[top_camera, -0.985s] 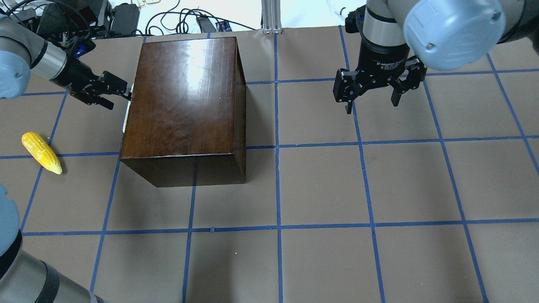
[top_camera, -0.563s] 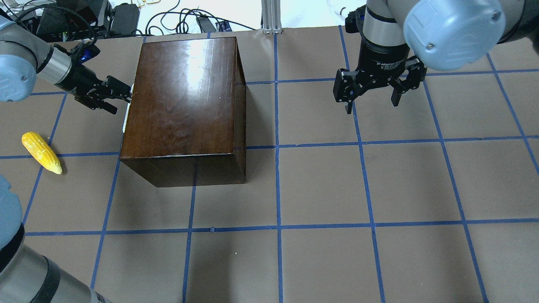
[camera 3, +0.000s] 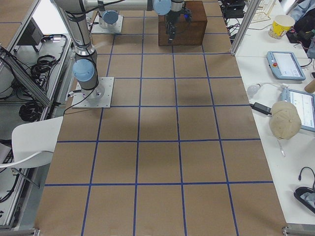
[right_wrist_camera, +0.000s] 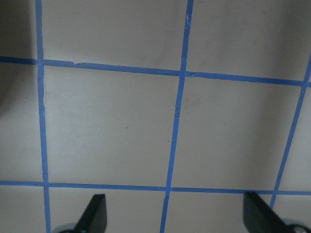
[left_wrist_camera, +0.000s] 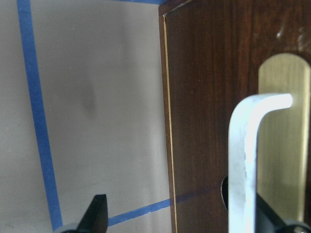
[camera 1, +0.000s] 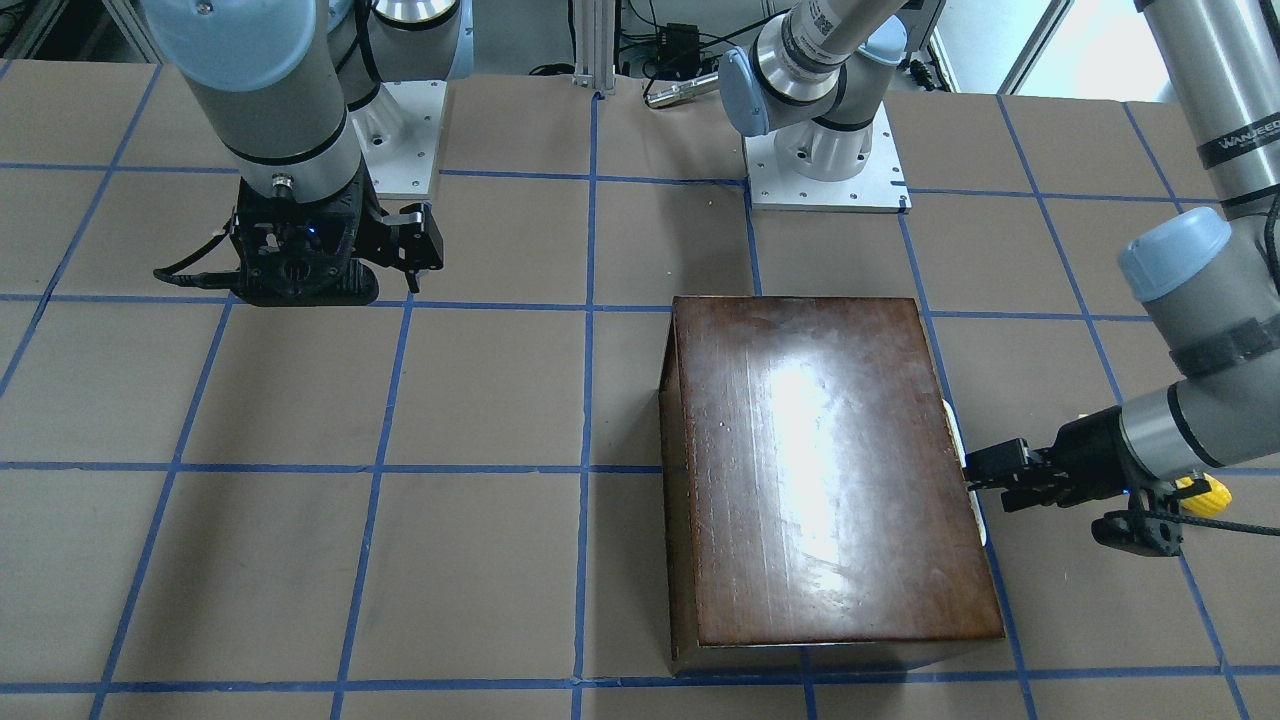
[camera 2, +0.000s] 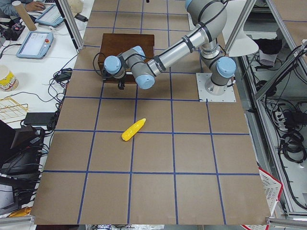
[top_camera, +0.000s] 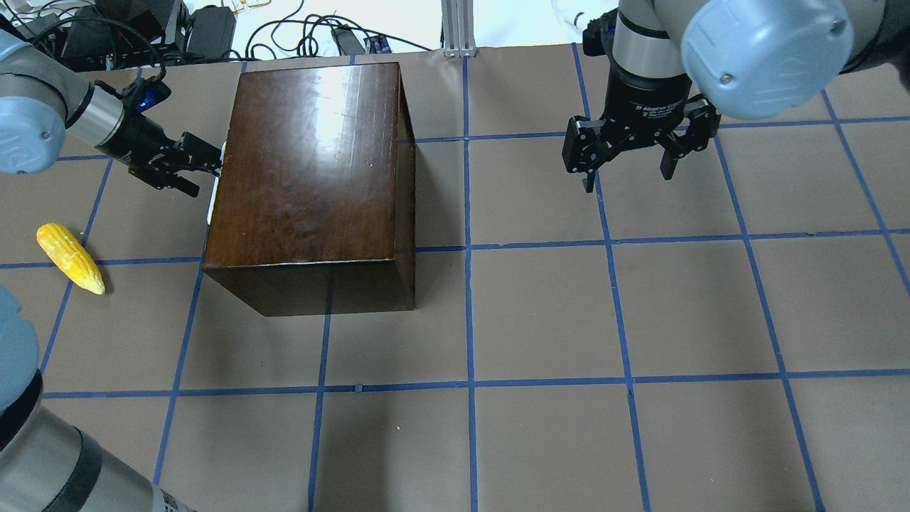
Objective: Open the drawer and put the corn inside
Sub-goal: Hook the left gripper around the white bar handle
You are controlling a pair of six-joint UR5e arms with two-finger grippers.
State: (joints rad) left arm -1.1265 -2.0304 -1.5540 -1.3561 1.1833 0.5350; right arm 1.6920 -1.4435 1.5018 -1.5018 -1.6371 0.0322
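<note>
The dark-brown box (top_camera: 313, 163) stands at the far left of the table. Its drawer is closed; the dark front panel (left_wrist_camera: 209, 97) with a pale metal handle (left_wrist_camera: 250, 160) fills the right half of the left wrist view. My left gripper (top_camera: 206, 174) is open against the box's left side, with the handle between its fingers (left_wrist_camera: 99, 216). It also shows in the front-facing view (camera 1: 985, 475). The yellow corn (top_camera: 70, 257) lies on the table left of the box and nearer than the gripper. My right gripper (top_camera: 629, 174) is open and empty above the far right of the table.
The table is brown paper with a blue tape grid (top_camera: 469, 245). Cables and boxes (top_camera: 213, 28) lie beyond the far edge. Both arm bases (camera 1: 825, 160) stand at the robot's side of the table.
My left wrist has moved down a little, while its fingertips stay at the box's left side. The right arm, box and corn have not moved.
</note>
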